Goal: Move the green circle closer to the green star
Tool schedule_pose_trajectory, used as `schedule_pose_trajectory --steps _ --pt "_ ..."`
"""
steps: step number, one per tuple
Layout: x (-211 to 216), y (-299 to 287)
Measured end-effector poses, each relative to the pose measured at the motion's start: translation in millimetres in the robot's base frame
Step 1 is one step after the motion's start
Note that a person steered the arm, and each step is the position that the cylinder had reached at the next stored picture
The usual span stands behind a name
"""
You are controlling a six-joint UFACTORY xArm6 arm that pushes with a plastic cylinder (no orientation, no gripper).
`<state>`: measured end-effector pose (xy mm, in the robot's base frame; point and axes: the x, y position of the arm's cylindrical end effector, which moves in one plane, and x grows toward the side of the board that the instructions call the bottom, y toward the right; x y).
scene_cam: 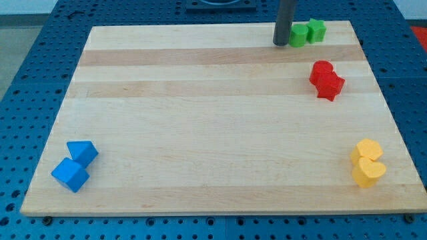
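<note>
The green circle lies near the board's top right edge, touching the green star on its right. My tip stands on the board just left of the green circle, touching or almost touching it. The dark rod rises from there out of the view's top.
The wooden board lies on a blue pegboard table. A red circle and a red star sit at the right. Two yellow blocks lie at the bottom right. A blue triangle and a blue cube lie at the bottom left.
</note>
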<state>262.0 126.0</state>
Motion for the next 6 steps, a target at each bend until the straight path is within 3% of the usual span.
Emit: schedule_pose_trajectory --steps 6 --pt "13.6 11.9"
